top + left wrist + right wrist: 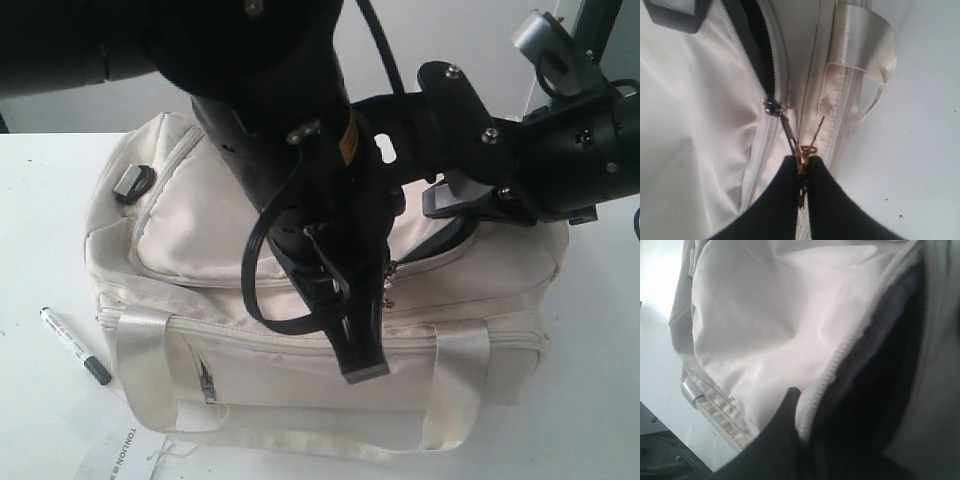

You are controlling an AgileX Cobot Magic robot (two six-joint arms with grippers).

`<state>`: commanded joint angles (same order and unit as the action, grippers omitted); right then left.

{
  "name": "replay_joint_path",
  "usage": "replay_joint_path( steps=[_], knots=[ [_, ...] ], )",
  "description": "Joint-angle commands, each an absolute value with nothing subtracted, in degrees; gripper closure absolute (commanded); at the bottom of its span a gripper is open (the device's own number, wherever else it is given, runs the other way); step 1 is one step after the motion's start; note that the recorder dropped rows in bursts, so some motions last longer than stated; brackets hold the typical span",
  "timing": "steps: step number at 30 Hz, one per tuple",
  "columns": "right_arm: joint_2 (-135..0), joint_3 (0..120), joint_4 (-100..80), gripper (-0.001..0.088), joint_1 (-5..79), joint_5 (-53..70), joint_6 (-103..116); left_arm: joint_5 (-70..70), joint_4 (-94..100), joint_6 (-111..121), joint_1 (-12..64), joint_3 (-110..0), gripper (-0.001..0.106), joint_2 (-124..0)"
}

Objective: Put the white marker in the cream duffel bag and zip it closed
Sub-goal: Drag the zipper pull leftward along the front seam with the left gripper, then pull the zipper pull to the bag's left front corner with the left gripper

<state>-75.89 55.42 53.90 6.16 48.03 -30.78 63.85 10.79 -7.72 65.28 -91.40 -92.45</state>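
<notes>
At the bottom edge of the exterior view a paper sheet (125, 455) lies on the bench (590, 400). At lower left the white marker (72, 343) lies on the bench just beside the cream duffel bag (270, 375), outside it. At centre the left hand (802, 167) is pinched tight on the zipper pull (789, 136). At upper right the right hand (445, 203) is clamped on the edge of the flap (765, 330), and the zipper is partly open.

A white surface (590, 420) spreads across the exterior view, smooth and matt. Behind it rises a plain, pale grey wall (440, 30). The light is bright and even, casting only soft, faint shadows.
</notes>
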Motion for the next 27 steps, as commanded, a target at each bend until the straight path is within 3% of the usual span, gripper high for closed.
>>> replay_joint_path(
  steps=[27],
  knots=[
    [-75.99, 55.42, 52.89, 0.0868, 3.91, 49.26, -33.15, 69.96, 15.90, -7.72, 65.28, -91.40, 0.105, -92.45]
  ],
)
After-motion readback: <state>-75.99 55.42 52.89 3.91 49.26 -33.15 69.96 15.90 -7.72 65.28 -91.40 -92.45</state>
